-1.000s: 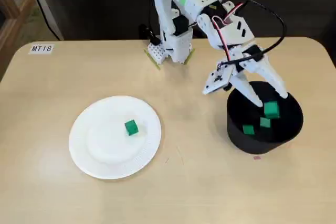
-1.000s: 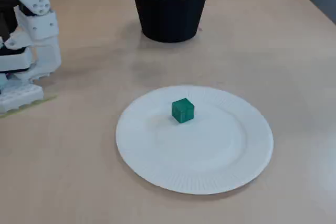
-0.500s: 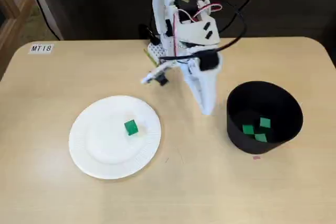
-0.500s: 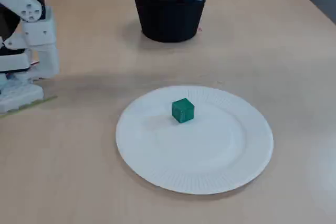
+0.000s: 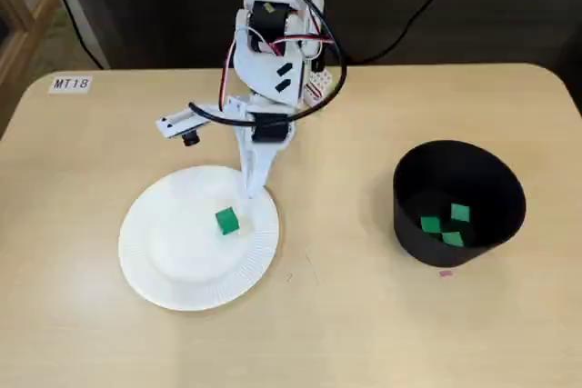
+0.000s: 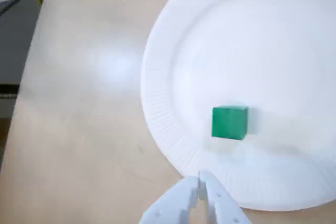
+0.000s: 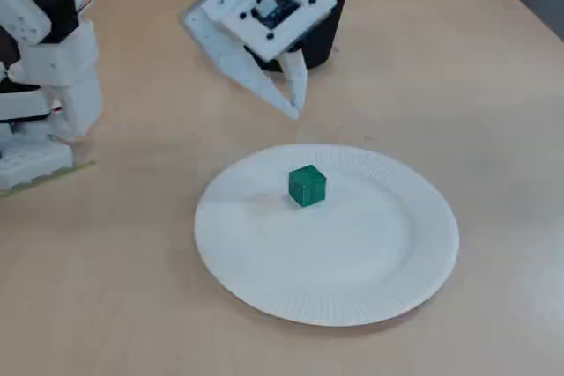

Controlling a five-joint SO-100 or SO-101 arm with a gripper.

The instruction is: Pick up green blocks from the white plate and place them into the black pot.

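Gripper at the bottom edge of the wrist view, fingers pressed together and empty, over the white plate rim. Green block sits just up-right of the tips, not touching. Black pot stands far right in the overhead view.

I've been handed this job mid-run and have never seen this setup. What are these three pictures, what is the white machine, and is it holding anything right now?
The white machine is a small robot arm standing at the table's edge. Its two-fingered hand does the grabbing. One fixed picture looks down from above, and another looks across the table at a slant. The third comes from a camera riding on the arm, looking down past the hand. On the table sits a white plate with one green block on it. There is also a black pot with three green blocks inside. The hand hovers by the plate's rim, near the block, with its fingers together and holding nothing.
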